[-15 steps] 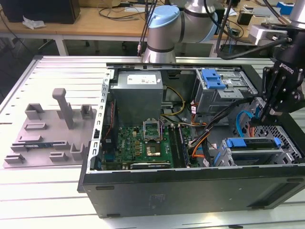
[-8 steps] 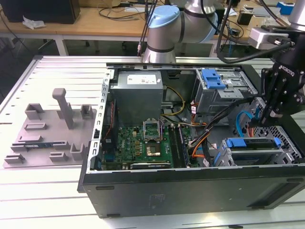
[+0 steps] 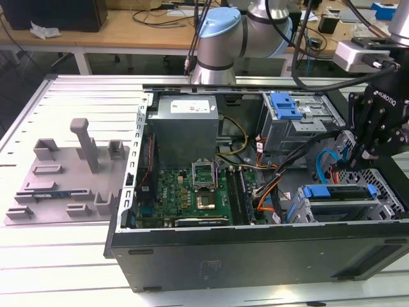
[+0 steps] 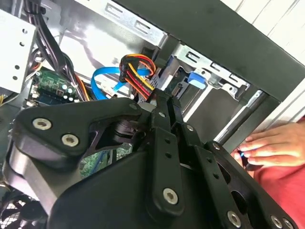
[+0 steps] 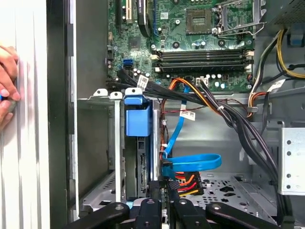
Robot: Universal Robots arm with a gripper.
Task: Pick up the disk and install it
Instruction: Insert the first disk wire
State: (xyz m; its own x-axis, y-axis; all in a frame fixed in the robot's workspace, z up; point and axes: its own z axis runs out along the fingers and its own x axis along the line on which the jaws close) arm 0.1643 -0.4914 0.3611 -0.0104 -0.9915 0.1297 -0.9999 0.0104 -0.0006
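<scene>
Inside PC case (image 3: 255, 259), hand (image 5: 163, 184), grip unclear, crowded by blue cable (image 5: 190, 163) & pwr wires (image 5: 187, 182).

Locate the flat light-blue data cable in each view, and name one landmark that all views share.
Exterior view: the flat light-blue data cable curves inside the open case, at the exterior view's right.
Second wrist view: it loops beside the red-orange-yellow wire bundle.
First wrist view: it loops beside the same bundle.
Shared landmark: the green motherboard.
</scene>
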